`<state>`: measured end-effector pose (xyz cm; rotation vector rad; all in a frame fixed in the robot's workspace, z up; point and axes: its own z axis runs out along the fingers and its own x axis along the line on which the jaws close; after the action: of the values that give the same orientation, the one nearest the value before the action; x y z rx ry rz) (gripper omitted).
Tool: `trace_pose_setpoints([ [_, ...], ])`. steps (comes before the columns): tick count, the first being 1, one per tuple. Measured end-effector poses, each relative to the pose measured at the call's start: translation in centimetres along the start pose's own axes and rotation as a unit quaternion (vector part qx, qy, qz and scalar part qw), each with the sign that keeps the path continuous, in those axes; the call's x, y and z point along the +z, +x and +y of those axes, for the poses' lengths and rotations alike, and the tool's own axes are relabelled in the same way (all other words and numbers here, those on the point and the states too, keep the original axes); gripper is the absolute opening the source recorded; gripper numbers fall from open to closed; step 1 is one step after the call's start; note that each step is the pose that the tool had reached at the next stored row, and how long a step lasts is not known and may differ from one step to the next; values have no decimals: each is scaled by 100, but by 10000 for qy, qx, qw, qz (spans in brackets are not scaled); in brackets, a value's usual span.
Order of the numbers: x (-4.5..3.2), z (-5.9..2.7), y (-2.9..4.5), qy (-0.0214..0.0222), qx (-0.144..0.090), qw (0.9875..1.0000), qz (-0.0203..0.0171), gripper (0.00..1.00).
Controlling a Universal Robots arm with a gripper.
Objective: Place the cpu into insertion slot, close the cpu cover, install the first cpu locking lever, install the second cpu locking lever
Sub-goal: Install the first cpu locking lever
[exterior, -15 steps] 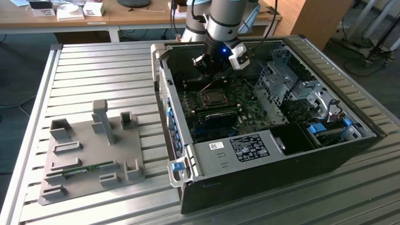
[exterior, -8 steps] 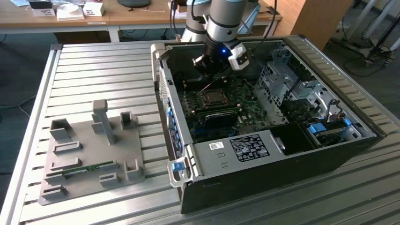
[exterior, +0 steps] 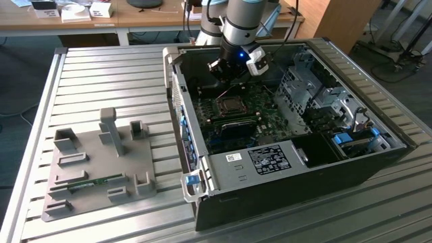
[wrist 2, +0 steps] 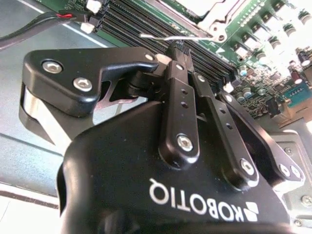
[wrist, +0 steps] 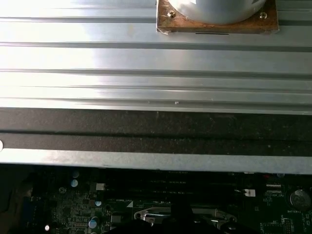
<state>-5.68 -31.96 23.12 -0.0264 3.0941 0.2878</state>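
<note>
- insertion slot (exterior: 231, 105): square socket on the green motherboard (exterior: 273, 114), inside the open computer case (exterior: 284, 177). Its edges run roughly in line with the case walls.
- cpu cover (wrist 2: 210, 23): metal frame lying flat over the slot; one edge of it also shows in the first wrist view (wrist: 146, 214).
- cpu: a washed-out bright surface fills the cover's window in the second wrist view; cannot tell if that is the chip.
- locking lever (wrist 2: 161, 36): thin silver wire with a hooked free end. Its long axis crosses the memory slots (wrist 2: 126, 22) at an angle, and the hook end points away from the socket.
- gripper (wrist 2: 174, 48): fingers drawn together with no gap visible. The tips are at the lever wire, just beside the socket corner. It is touching or very nearly so; cannot tell if the wire is actually pinched.
- In the exterior view the gripper (exterior: 229, 71) hangs inside the case, on the far side of the socket.
- The case sits on a slatted aluminium table (exterior: 108, 76).
- grey fixture block (exterior: 88, 152): well apart from the case, towards the exterior view's left, with a memory stick (exterior: 84, 185) lying in one groove.
</note>
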Motion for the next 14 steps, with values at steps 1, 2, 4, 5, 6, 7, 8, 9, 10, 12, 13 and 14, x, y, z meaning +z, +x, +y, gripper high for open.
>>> trace_pose_setpoints([
  [1,0,0,0,0,0,10000,0,10],
  [2,0,0,0,1,0,10000,1,10],
  [4,0,0,-1,1,0,10000,0,10],
  [5,1,0,-2,1,0,10000,1,10],
  [6,6,0,-4,0,-1,10000,0,10],
  [7,10,-1,-5,0,0,10000,0,10],
  [8,14,-2,-7,1,0,10000,1,10],
  [9,17,-3,-10,1,-1,10000,1,10],
  [10,18,-4,-13,2,0,10000,2,10],
  [12,22,-4,-14,1,0,10000,1,10],
  [13,25,-5,-14,1,0,10000,0,10],
  [14,33,-6,-15,-1,0,10000,-1,10],
])
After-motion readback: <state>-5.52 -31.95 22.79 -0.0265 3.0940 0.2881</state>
